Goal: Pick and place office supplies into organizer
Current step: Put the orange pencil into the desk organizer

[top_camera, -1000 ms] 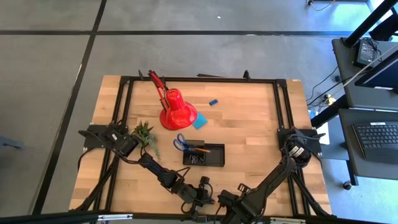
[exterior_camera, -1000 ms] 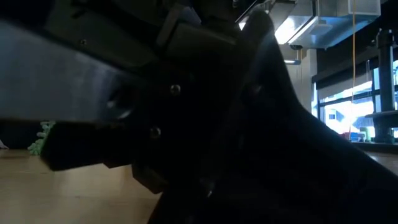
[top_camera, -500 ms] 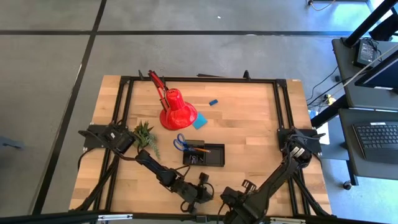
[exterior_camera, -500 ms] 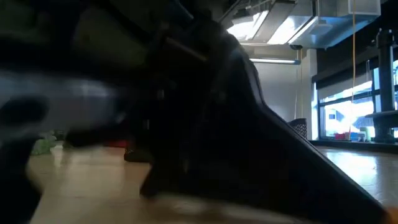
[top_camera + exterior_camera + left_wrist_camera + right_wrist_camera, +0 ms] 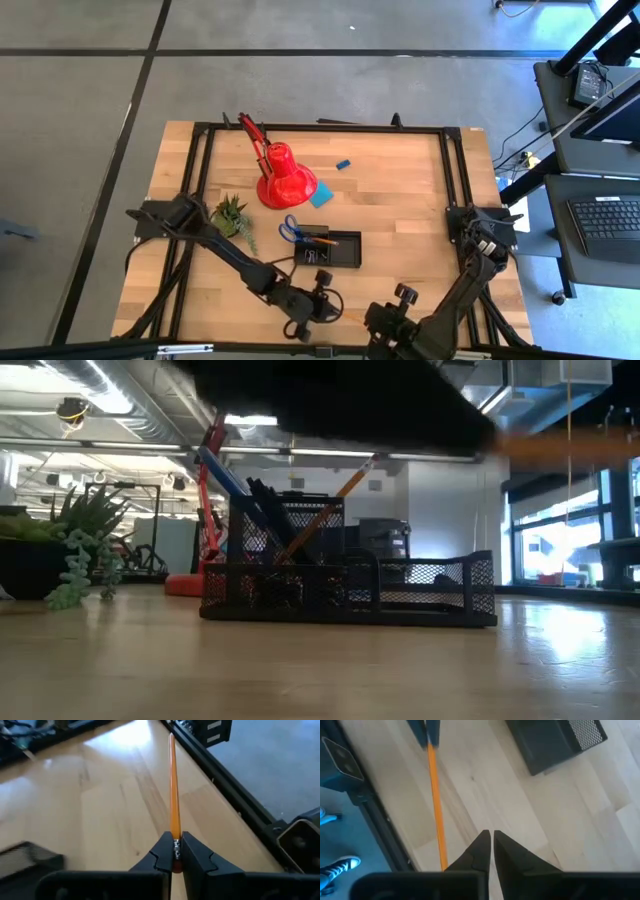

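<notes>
**Pencil lifted, arms off the low camera**

High view: left gripper near the table's near edge, clamped on an orange pencil; right gripper pulled back since a second ago. Organizer mid-table, scissors at its left end.

Low view: unblocked now (dark arm filled it earlier); organizer plainly seen.

Left wrist: fingers shut on pencil.

Right wrist: fingertips together, holding nothing. Carry to organizer judged next.

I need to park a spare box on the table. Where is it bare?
The right half of the table, between the eraser and the right frame rail, is bare. It is crowded around the lamp, note pad, plant, organizer and both grippers in front.
</notes>
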You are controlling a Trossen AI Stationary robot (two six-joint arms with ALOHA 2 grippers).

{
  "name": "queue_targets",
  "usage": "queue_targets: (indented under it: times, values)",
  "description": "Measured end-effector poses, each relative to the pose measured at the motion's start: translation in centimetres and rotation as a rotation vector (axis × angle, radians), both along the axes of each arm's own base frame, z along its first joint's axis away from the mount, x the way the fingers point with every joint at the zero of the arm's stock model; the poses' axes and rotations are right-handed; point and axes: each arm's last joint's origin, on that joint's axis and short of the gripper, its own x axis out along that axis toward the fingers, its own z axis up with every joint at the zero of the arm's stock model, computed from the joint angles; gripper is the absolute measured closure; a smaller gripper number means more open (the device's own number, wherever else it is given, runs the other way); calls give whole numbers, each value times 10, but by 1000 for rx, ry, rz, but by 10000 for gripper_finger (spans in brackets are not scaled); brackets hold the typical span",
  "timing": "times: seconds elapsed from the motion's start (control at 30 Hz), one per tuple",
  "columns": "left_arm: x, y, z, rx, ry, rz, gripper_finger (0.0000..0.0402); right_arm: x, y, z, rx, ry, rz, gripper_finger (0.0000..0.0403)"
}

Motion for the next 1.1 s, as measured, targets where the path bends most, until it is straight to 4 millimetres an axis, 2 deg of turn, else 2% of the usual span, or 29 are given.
queue_targets:
  times: [0.2,0.37,0.53,0.67,0.83,1.1]
  values:
    - [-22,15,50,89,38,60,389,-3,0,-4,-19,31,4,374]
    - [-52,26,87,138,87,144,389,-14,3,-4,-38,63,1,374]
    - [-78,41,107,187,150,241,389,-19,5,0,-33,38,-7,374]
    - [-90,51,111,202,225,292,389,-18,4,1,-62,-5,-2,381]
    - [-100,59,117,249,304,331,389,-17,4,2,-85,-34,4,394]
    - [-112,66,155,269,390,411,389,-17,4,2,-93,-44,5,386]
